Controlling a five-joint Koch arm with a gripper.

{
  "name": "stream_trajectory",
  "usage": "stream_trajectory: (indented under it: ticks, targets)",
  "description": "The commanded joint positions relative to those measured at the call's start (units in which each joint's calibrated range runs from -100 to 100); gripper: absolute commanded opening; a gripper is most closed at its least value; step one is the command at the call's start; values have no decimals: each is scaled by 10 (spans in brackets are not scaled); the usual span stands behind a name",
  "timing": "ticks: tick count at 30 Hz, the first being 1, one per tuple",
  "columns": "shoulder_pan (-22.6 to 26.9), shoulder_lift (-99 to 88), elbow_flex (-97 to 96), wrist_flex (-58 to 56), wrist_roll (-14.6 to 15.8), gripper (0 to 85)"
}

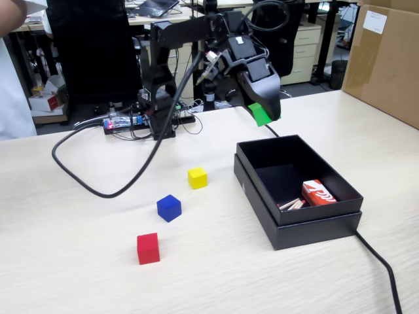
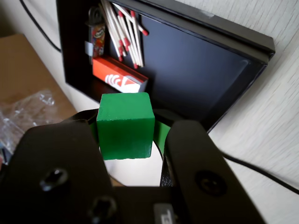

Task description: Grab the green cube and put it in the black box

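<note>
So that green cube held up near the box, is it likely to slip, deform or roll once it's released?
The green cube probably stays rigid: its edges look crisp under the pincer's squeeze. Its smooth, plain faces may slip somewhat. Released over the black box, flat sides suggest it would tumble briefly and settle, not roll. Weight cannot be judged.

The black box (image 2: pixel 243 70) is cut off at the wrist view's top edge; the green cube (image 2: pixel 125 126) hides its near rim.

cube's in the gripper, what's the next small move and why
Probably carry it a little further over the black box, then open. The gripper holds the green cube in the air near the box's edge, not clearly above its floor, where matches already lie.
</note>
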Motion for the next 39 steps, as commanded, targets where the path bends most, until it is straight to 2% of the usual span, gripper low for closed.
stream_trajectory:
  ticks: [1,24,26,27,30,33,35,39]
  targets:
    - [4,42,50,0,5,9]
    - [1,313,49,29,8,9]
    - [3,331,53,31,16,12]
    - [3,332,53,31,17,24]
    - [5,337,40,31,15,267]
    - [5,334,41,31,12,323]
    - [7,310,40,30,9,426]
    - [5,220,33,31,9,463]
